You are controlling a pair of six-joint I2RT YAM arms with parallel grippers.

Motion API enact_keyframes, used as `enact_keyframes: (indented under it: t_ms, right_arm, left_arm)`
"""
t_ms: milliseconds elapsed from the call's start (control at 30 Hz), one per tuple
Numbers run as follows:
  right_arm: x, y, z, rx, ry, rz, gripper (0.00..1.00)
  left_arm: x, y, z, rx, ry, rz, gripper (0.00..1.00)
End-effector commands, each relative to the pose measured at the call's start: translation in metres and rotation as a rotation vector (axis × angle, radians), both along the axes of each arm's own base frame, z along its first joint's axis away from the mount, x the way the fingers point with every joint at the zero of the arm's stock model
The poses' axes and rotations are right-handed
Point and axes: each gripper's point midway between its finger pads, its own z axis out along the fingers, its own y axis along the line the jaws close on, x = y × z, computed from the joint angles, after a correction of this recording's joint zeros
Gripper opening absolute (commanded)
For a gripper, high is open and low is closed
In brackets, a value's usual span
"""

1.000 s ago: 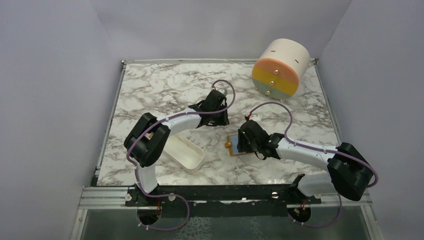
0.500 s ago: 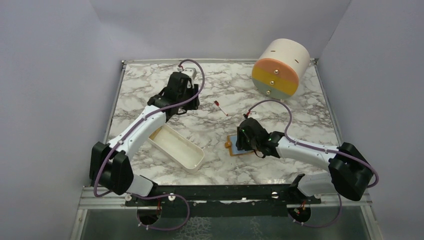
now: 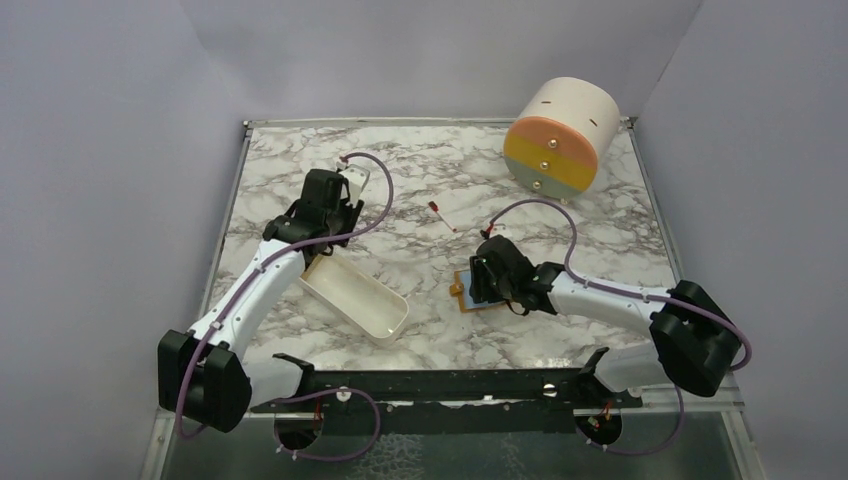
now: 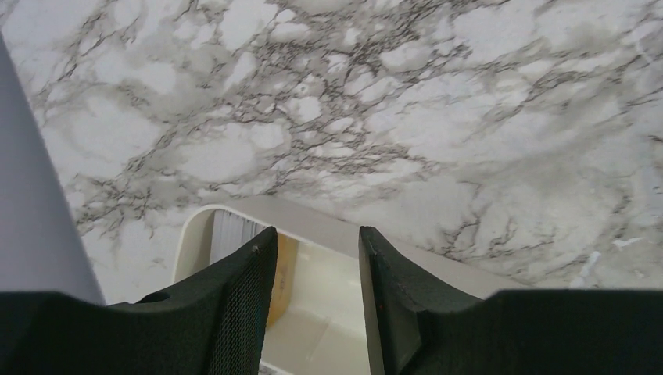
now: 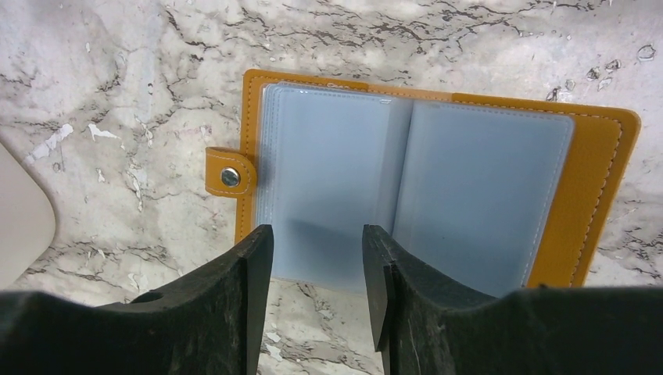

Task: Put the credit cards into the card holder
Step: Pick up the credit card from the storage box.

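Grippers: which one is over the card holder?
The right gripper, above the open card holder; the left gripper hovers over the white tray instead.

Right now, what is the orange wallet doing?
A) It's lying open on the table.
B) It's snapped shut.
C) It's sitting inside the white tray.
A: the card holder lies spread open on the marble table, its blue-grey inside facing up.

Right hand (image 3: 480, 287) over card holder (image 3: 461, 297)
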Motion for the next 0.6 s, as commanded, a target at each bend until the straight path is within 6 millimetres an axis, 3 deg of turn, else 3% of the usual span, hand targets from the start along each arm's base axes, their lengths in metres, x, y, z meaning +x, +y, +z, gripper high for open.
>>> enact_keyframes:
  t_ms: [0, 133, 400, 567]
  right_arm:
    - [0.010, 0.011, 0.011, 0.010, -0.038, 0.049, 0.46]
    - [0.011, 0.012, 0.006, 0.001, -0.035, 0.067, 0.45]
    - [0.007, 0.012, 0.000, 0.010, -0.032, 0.079, 0.45]
    - [0.004, 0.014, 0.001, 0.027, -0.023, 0.087, 0.45]
  left_arm:
    - [0.004, 0.038, -0.014, 0.110, 0.016, 0.040, 0.44]
    - [0.004, 0.053, -0.033, 0.128, 0.070, 0.081, 0.45]
    - [0.007, 0.078, -0.045, 0.193, 0.047, 0.131, 0.48]
    - [-0.003, 0.086, -0.056, 0.220, 0.066, 0.146, 0.48]
